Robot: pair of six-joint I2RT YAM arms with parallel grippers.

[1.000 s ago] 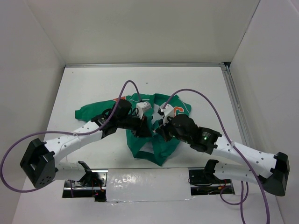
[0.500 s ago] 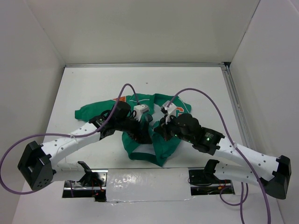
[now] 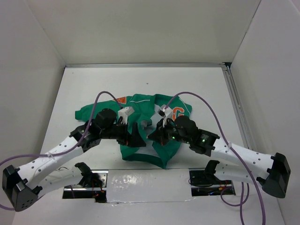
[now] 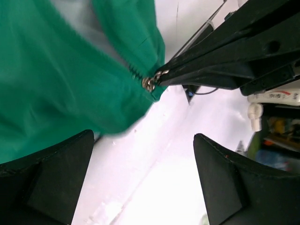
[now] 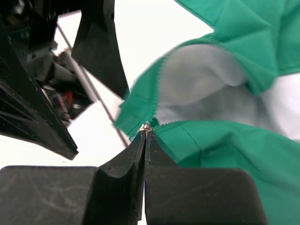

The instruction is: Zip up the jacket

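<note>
Jaws of the right gripper are pressed together, pinching the small metal zip slider of the green fabric jacket with white lining. Jaws of the left gripper stand wide apart and hold nothing. The slider sits in line with their gap, a little beyond the fingertips. In the left wrist view one black finger lies close under the green cloth, but contact cannot be told.

From the slider, the jacket spreads away across the white counter toward the far wall. Beyond the slider the front gapes open, showing white lining between two toothed green edges. A small corner of green hem folds out just beside the slider.

The jacket's long axis runs from the slider at the hem end up to the collar at the far end. A sleeve reaches out to the left, and the orange "G" patch lies beyond the slider on the right.
</note>
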